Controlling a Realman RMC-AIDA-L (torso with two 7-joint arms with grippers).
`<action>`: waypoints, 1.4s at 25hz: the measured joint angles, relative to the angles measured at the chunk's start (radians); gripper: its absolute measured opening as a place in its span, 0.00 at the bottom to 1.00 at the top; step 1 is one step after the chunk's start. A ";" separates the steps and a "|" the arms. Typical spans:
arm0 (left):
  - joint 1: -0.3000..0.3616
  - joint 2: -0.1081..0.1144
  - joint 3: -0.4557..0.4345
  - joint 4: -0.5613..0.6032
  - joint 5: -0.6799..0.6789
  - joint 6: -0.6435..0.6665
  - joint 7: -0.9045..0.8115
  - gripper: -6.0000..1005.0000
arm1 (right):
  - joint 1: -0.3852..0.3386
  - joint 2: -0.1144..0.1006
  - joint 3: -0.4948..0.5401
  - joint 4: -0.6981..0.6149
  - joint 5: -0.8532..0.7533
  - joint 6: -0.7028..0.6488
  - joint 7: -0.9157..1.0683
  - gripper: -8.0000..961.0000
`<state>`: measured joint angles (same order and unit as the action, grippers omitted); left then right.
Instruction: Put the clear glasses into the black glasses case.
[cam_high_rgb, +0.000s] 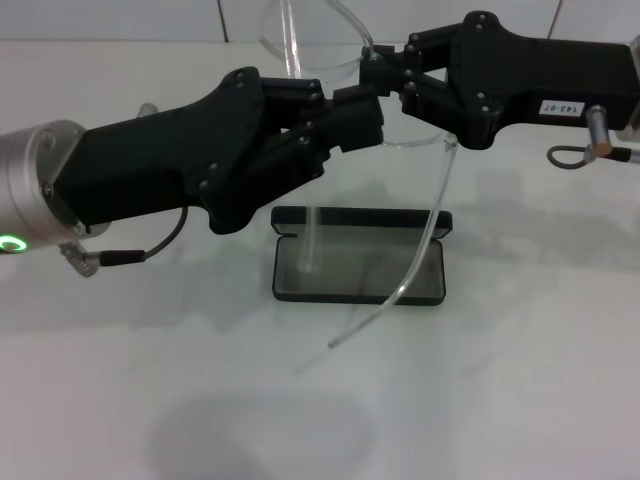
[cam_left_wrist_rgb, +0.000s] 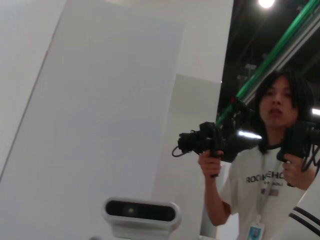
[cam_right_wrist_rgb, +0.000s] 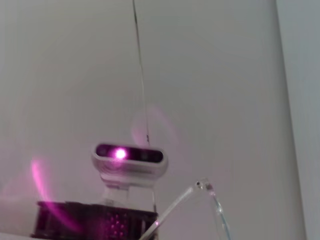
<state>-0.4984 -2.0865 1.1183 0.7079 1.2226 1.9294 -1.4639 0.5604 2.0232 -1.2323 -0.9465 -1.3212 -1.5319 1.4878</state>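
Left claw (cam_high_rgb: 365, 115) and right claw (cam_high_rgb: 375, 70), both clamped on the clear glasses (cam_high_rgb: 330, 50), held above the open black glasses case (cam_high_rgb: 358, 270) on the desk (cam_high_rgb: 520, 380).

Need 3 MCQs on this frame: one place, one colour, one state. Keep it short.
1. Where are the clear glasses?
A. inside the case
B. held in the air above the case
C. flat on the table beside the case

2. What colour is the lining of the black glasses case?
A. red
B. grey
C. blue

3. What state is the case in?
A. shut
B. open
C. standing on end

Answers:
1 B: the left claw and right claw meet at the frame, and one temple arm hangs down over the case.
2 B: the head view shows a grey interior.
3 B: the lid is back and the inside shows.
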 joint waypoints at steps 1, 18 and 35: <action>0.000 0.000 -0.001 -0.007 -0.002 0.000 0.008 0.09 | 0.000 0.000 0.000 0.000 0.007 -0.009 -0.003 0.08; 0.000 -0.002 -0.006 -0.076 -0.058 -0.045 0.079 0.08 | -0.011 0.002 -0.038 0.016 0.044 -0.037 -0.019 0.08; 0.007 -0.003 -0.006 -0.114 -0.072 -0.055 0.109 0.08 | -0.013 0.002 -0.039 0.051 0.070 -0.068 -0.034 0.08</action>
<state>-0.4913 -2.0892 1.1122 0.5934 1.1505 1.8743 -1.3550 0.5478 2.0247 -1.2717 -0.8951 -1.2511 -1.6000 1.4542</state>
